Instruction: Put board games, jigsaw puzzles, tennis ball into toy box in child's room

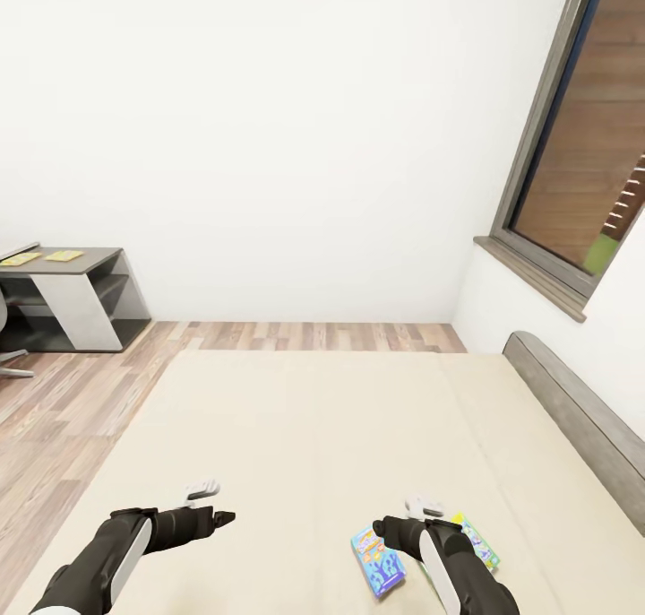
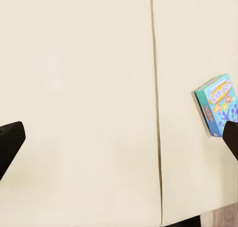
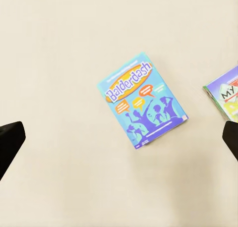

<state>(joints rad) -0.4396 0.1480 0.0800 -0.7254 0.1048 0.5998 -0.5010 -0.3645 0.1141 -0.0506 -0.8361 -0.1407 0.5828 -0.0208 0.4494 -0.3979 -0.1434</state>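
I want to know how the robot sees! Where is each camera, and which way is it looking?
Head view: from the robot's head, looking forward and down over the bed; both arms show, left gripper and right gripper over the mattress.
Left wrist view: on the left arm, looking down at the mattress; dark fingers show at the edges.
Right wrist view: on the right arm, looking straight down at the blue board game; dark fingers show.
Shared: all three show the blue board game; head and right wrist views also show the white-and-green game.
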